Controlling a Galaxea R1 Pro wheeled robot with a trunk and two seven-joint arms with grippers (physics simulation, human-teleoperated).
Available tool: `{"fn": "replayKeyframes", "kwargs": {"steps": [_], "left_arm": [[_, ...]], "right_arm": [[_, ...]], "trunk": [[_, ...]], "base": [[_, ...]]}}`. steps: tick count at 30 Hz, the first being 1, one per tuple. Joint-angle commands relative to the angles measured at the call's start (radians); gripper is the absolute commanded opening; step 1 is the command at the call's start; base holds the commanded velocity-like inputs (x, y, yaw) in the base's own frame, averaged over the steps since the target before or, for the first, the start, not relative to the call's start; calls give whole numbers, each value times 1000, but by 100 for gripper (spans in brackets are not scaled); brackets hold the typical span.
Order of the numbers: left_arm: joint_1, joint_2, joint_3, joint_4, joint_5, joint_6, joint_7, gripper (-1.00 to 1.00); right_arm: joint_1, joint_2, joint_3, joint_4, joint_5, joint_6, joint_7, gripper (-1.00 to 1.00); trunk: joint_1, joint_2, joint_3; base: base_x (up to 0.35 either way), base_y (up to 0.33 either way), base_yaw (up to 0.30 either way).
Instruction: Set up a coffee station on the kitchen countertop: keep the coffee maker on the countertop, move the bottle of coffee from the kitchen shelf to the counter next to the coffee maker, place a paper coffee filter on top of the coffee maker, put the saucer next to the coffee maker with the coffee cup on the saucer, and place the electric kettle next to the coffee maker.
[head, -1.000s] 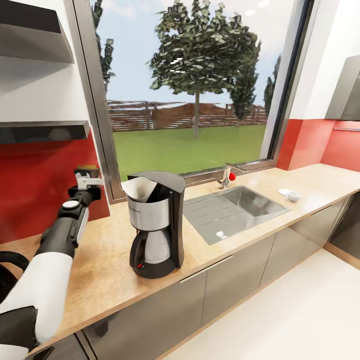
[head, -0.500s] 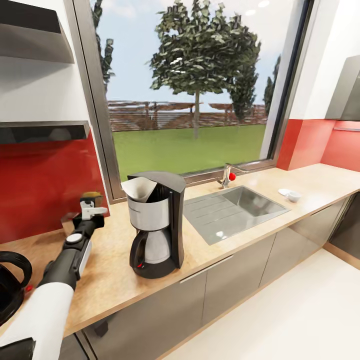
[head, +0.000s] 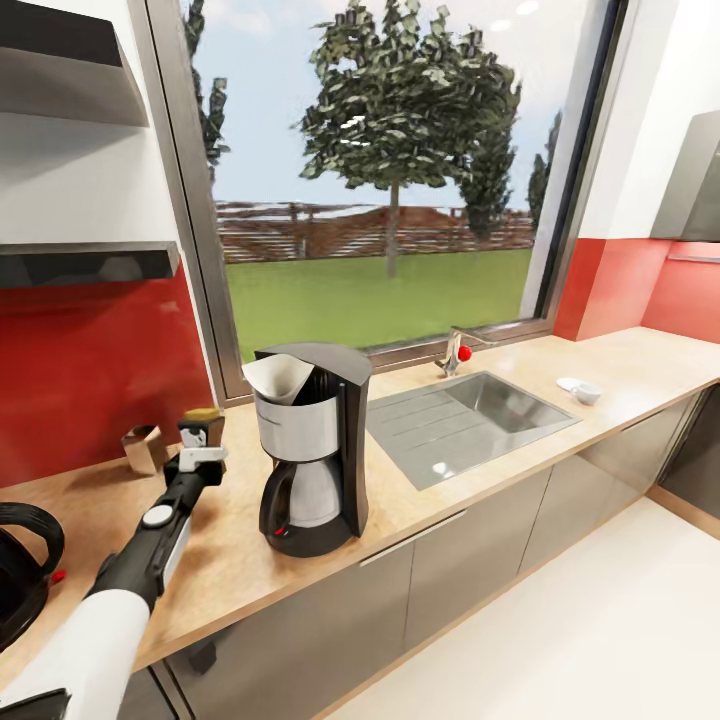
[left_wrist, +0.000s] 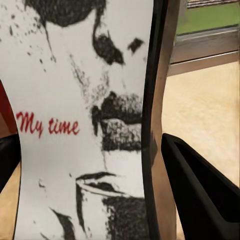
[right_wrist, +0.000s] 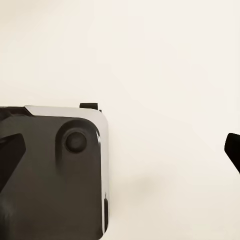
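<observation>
Since the earlier frames, the left arm has been sinking from the red wall panel at centre left toward the long light wood-grain counter (head: 480, 480), and its left gripper (head: 203, 447) is now hanging low at lower left of the head view, just left of the tall black drip coffee maker (head: 312, 450). The jaws are clenching the small dark brown bottle of coffee with the amber-yellow lid (head: 203, 424); in the left wrist view its pale printed label (left_wrist: 80, 120) is sitting between the dark fingers (left_wrist: 200, 195). A thin white paper coffee filter (head: 272, 378) is already resting in the machine's silver-grey basket. Whether the bottle's base is touching the wood cannot be told.

To finish this step well, the arm should be lowering the bottle upright until it is standing flat, near the machine but not bumping it or the small tan shaker (head: 143, 448) to its left, then releasing gently. Whether the right gripper's jaws are released or clenched cannot be told.
</observation>
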Motion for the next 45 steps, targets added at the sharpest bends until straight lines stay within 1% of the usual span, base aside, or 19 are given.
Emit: {"fn": "replayKeyframes", "kwargs": {"steps": [1, 6, 8, 9, 11, 17, 25, 32, 36, 45], "left_arm": [[-1, -1, 7, 13, -10, -8, -8, -100], [1, -1, 8, 41, -11, -12, -6, -100], [21, -2, 8, 49, -9, -16, -5, -100], [38, -2, 8, 50, -8, -36, -4, -100], [42, -1, 9, 51, -8, -46, -4, -100], [46, -2, 12, 55, -7, -54, -4, -100], [49, -2, 14, 62, -6, -56, -5, -100], [51, -2, 14, 75, -6, -56, -5, -100], [51, 0, 15, 87, -6, -56, -5, -100], [51, 1, 15, 89, -6, -56, -8, -100]], "right_arm": [[-1, 0, -1, 1, 0, -3, -1, 100], [-1, 0, -1, 0, 0, -3, -1, 100], [-1, 0, -1, -2, 0, -3, -1, 100], [-1, 0, -1, -2, 0, -3, -1, 100], [-1, 0, -1, -3, 0, -3, -1, 100], [-1, 0, -1, -3, 0, -3, -1, 100], [-1, 0, -1, -2, 0, -3, -2, 100], [-1, 0, -1, -2, 0, -3, -1, 100], [-1, 0, -1, -1, 0, -3, -1, 100], [-1, 0, -1, -1, 0, -3, -1, 100]], "trunk": [[1, -2, -2], [1, -2, -2], [1, -2, -2], [1, -2, -2], [1, -2, -2], [1, -2, -2], [1, -2, -2], [1, -2, -2], [1, -2, -2], [1, -2, -2]], "base": [[0, 0, 0], [0, 0, 0], [0, 0, 0], [19, 0, 0], [109, 0, 0], [215, 0, 0], [21, 0, -16], [8, 0, -164], [163, 0, -17], [22, 0, -1]]}}
